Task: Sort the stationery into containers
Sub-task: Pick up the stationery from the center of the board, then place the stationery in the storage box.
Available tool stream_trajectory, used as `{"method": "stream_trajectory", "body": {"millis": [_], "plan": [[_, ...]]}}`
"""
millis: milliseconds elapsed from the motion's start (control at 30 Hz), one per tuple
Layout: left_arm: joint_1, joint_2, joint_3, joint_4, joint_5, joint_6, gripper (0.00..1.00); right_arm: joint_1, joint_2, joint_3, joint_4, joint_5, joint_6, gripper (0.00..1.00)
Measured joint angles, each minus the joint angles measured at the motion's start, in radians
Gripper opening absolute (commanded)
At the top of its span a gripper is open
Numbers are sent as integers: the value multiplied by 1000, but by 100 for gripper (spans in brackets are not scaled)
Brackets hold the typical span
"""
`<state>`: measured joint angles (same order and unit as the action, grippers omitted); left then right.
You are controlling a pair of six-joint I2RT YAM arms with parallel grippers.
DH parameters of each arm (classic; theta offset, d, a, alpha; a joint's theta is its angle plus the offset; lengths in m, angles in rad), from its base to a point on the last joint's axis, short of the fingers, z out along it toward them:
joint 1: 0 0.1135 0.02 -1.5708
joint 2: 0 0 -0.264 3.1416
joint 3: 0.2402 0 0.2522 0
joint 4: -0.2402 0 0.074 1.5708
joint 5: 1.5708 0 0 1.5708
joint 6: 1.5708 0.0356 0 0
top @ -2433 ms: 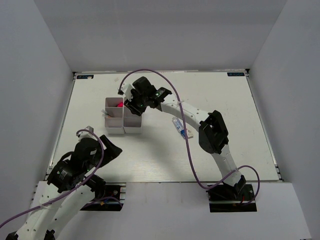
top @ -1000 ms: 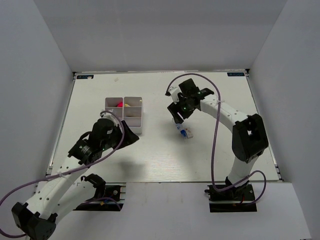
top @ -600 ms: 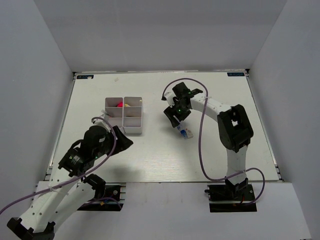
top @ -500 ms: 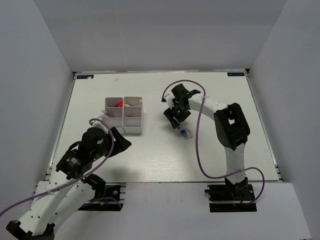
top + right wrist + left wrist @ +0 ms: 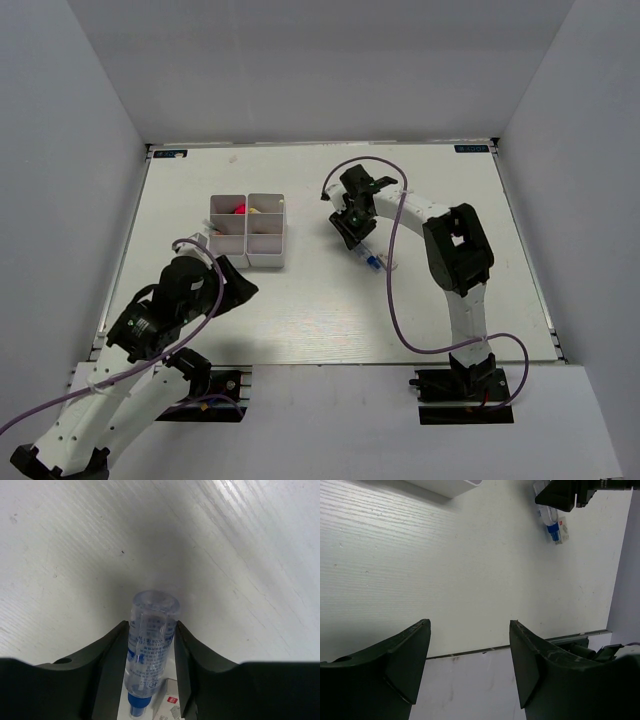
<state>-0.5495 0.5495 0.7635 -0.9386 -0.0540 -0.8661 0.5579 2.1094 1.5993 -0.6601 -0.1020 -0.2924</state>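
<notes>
Two fingers of the right hand point(image 5: 150, 626) press against either side of a clear plastic tube with a blue cap point(image 5: 149, 655) — the tube lies on the white wood-grain surface point(image 5: 60, 555), its rounded clear end pointing away from the wrist camera and its cap back toward the palm; a small white card with a red mark point(image 5: 171, 703) lies just beside the cap. Seen from above, the right hand is low over the middle of the surface; the white plastic organizer box with square compartments point(image 5: 248, 250) stands well apart to its left, holding a pink item point(image 5: 240, 208) in the far-left compartment and a pale yellowish item point(image 5: 258, 211) in the far-right one — both too small to identify. The left hand point(image 5: 470, 625) hangs above bare surface near the organizer's near side; its fingers are spread, with nothing between them.
</notes>
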Motion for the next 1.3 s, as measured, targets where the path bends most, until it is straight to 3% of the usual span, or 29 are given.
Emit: {"method": "stream_trajectory", "body": {"millis": [33,200,467,633,767,967,1300], "plan": [[0,0,2,-2,-2,0,74,0,0,0,-2,-3,-2,14],[0,-3,12,-5,-14,0,74,-4,-9,3,-48,-49,-8,0],[0,-34,81,-26,-83,-3,74,-20,-158,166,-176,-332,-62,0],[0,-52,150,6,-124,3,74,5,-259,335,-146,-562,-69,0],[-1,-54,193,48,-133,21,74,82,-219,451,-105,-716,-98,0],[-1,-55,250,63,-139,38,74,219,-47,514,74,-809,-53,0],[0,-130,262,36,-146,31,74,319,153,513,603,-820,187,0]]}}
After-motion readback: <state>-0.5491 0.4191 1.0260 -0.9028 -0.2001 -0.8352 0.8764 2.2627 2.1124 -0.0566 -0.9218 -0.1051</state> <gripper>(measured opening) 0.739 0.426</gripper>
